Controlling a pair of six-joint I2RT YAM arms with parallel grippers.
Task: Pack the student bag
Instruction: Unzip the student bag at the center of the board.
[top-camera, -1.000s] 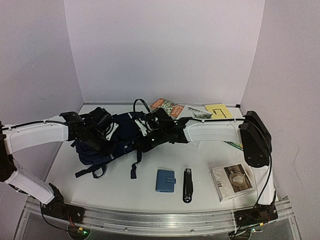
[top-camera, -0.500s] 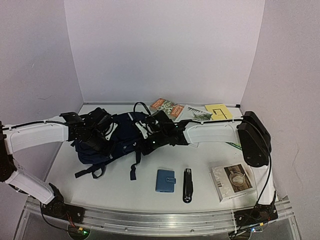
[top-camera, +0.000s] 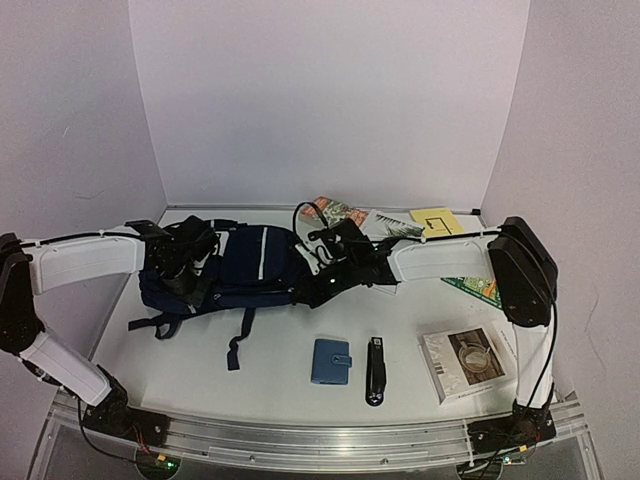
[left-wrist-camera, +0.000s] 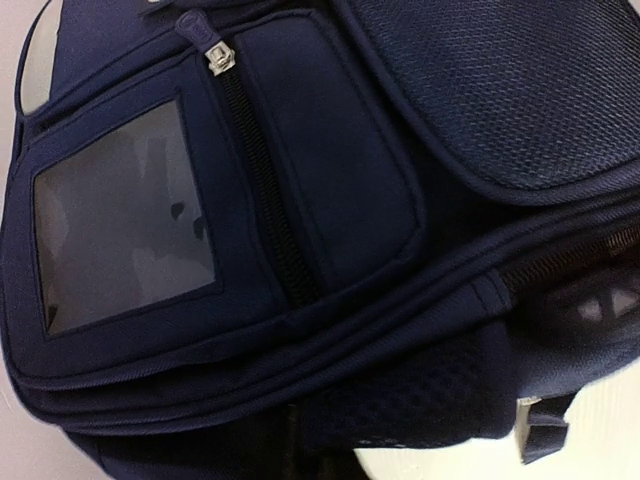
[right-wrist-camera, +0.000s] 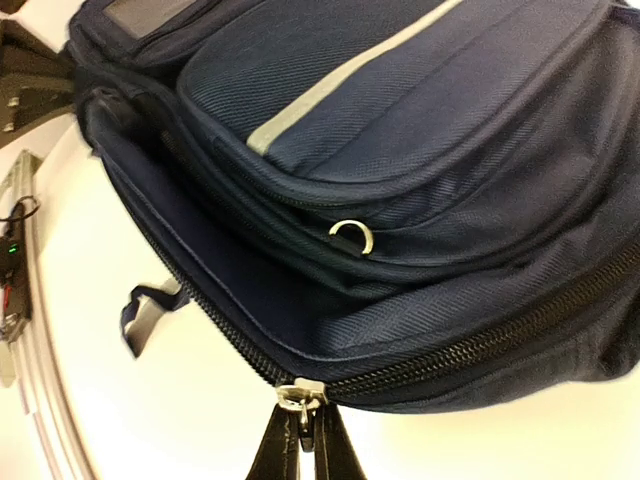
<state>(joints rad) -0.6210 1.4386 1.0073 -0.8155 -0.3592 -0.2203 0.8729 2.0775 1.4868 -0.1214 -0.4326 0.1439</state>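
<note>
Two robot arms reach in from the left and right of the overhead view and meet at the student bag (top-camera: 250, 262). The bag is a dark navy backpack with a pale stripe, lying on its side left of centre on the white surface (top-camera: 270, 400). A black strap (top-camera: 241, 332) trails from it toward the bottom of the frame.

The left gripper (top-camera: 178, 268) sits against the bag's left end. Its jaws are hidden, so I cannot tell whether they are apart or together. Its wrist view shows only navy fabric close up: a clear window pocket (left-wrist-camera: 125, 215), a zipper beside it, and a mesh panel (left-wrist-camera: 500, 80) at upper right.

The right gripper (right-wrist-camera: 300, 442) is at the bag's right end, jaws together and clamped on a metal zipper pull (right-wrist-camera: 298, 393).

At lower centre of the overhead view lies a small light-blue wallet (top-camera: 331, 361). Just right of it is a narrow black object (top-camera: 376, 370), and further right a flat printed box (top-camera: 462, 362). Booklets (top-camera: 335, 211) and a yellow sheet (top-camera: 437, 221) lie along the back wall.
</note>
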